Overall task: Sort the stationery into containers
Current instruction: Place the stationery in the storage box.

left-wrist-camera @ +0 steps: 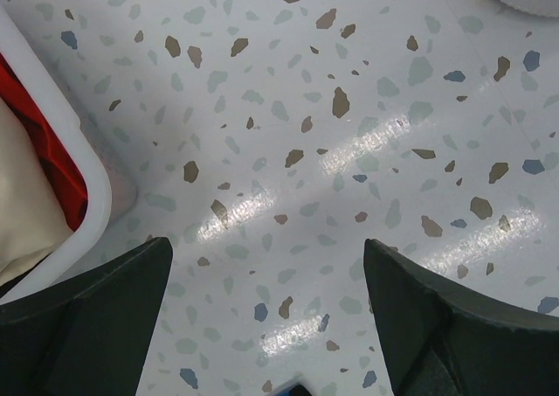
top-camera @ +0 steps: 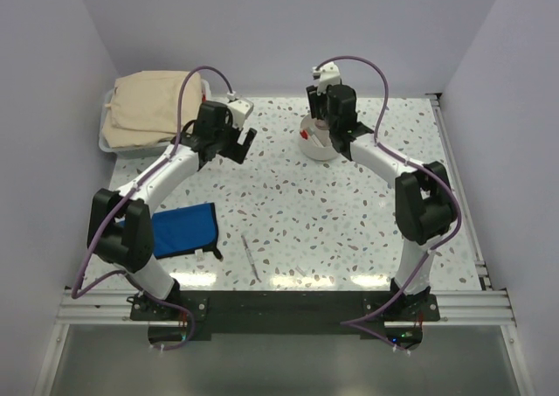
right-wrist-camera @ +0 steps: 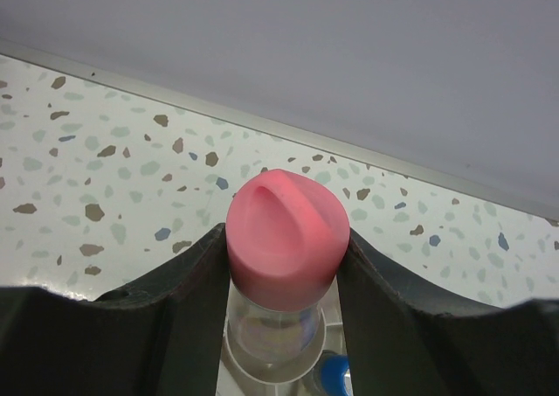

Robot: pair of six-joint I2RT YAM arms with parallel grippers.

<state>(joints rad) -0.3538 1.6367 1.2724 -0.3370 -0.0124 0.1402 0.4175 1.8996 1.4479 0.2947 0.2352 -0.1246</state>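
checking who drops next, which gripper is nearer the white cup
Right. The right gripper hangs directly over the cup, jaws clamped on a pink-capped tube. The left gripper is off to the cup's left, jaws open above the table beside the bin.

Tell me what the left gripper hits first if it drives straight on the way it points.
Probably the speckled tabletop: the open left gripper points down at it, with nothing between its fingers. The white bin sits off to one side.
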